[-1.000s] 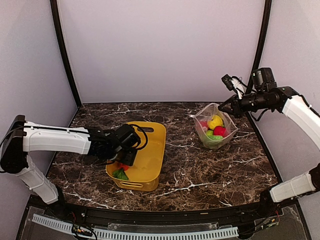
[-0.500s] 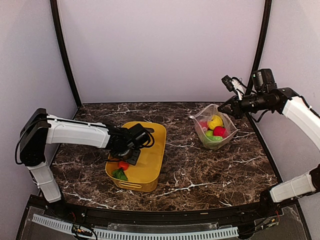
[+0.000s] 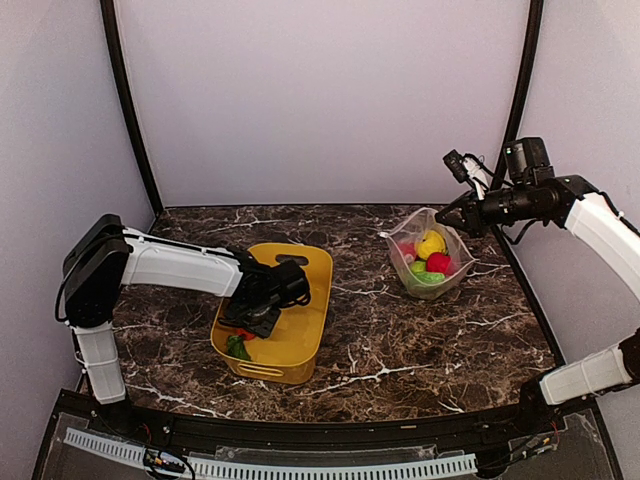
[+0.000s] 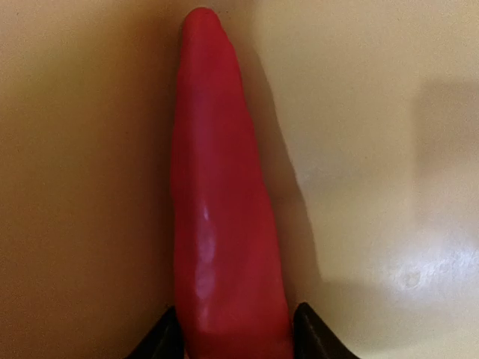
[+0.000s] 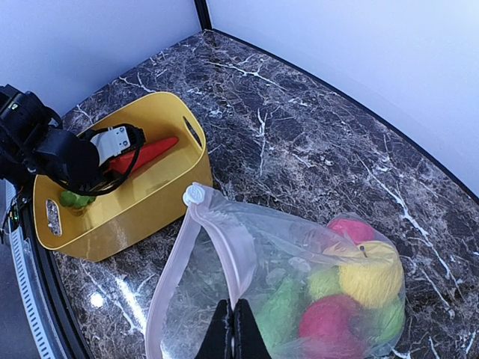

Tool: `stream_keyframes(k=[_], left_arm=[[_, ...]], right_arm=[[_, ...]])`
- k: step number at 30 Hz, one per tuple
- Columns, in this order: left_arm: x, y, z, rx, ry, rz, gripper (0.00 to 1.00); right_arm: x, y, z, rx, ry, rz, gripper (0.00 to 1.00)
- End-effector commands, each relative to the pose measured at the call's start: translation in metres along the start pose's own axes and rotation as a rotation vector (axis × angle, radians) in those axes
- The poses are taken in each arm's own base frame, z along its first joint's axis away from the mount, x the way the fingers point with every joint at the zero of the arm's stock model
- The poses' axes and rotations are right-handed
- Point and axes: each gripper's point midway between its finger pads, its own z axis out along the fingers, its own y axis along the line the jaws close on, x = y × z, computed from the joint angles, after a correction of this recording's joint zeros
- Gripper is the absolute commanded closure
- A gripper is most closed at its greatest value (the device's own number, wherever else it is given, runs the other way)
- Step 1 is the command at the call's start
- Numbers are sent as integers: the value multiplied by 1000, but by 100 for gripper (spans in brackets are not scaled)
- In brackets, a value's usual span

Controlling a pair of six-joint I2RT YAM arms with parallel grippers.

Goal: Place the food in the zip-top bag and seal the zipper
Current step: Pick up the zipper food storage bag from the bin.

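Left arm: stretched out low from the left side, and its wrist is dipped into the yellow tub (image 3: 312, 300).
Left gripper (image 3: 250, 318): down on the tub floor, jaws narrowed onto the carrot (image 4: 224, 224); both black fingertips (image 4: 166, 340) sit tight against the sides of its thick end.
Carrot: orange-red, lying flat on the tub's yellow floor, its point aimed away from the fingers.
Green piece (image 3: 238, 348): the carrot's leafy top, in the near left corner of the tub, just beside the gripper.
Table (image 3: 400, 340): dark marble with white veins; the tub stands left of centre and the bag well apart to the right, nearer the back.
Zip-top bag (image 5: 224, 254): clear, standing up with its mouth gaping open.
Zipper (image 5: 176, 262): the pinkish strip loops around the open mouth, unsealed, with a white slider tab (image 5: 193, 194) at the top corner.
Food in the bag: a yellow lemon (image 5: 370, 273), a red fruit (image 5: 329, 318), a pinkish-red one (image 5: 350, 228) behind and green pieces (image 5: 281, 307), all piled at the bottom.
Right gripper (image 5: 233, 318): pinched fully together on the bag's back edge, holding that side up.
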Motion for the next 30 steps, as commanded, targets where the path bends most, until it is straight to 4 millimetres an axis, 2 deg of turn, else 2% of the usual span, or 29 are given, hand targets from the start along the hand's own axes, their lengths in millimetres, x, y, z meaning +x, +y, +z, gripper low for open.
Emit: stream_keyframes(k=[1, 4, 9, 13, 20, 23, 25, 30], left_arm=[[3, 7, -6, -35, 8, 24, 56], [0, 5, -12, -31, -6, 28, 62], [-12, 0, -39, 19, -49, 51, 67], [-21, 9, -76, 75, -102, 37, 68], [-43, 14, -156, 331, -298, -24, 69], [-53, 0, -195, 524, -406, -9, 70], [-58, -6, -214, 605, -459, 5, 70], [-65, -34, -250, 775, -542, 59, 71]], right_arm=[[-7, 5, -3, -9, -33, -20, 100], [-6, 5, -4, -7, -32, -19, 100], [-6, 4, -5, -2, -31, -21, 100], [-4, 4, -5, 2, -28, -23, 100], [-3, 3, -4, 6, -28, -25, 100], [-3, 3, -4, 5, -27, -22, 100], [-4, 2, -3, 5, -26, -23, 100], [-4, 3, -3, 3, -25, -20, 100]])
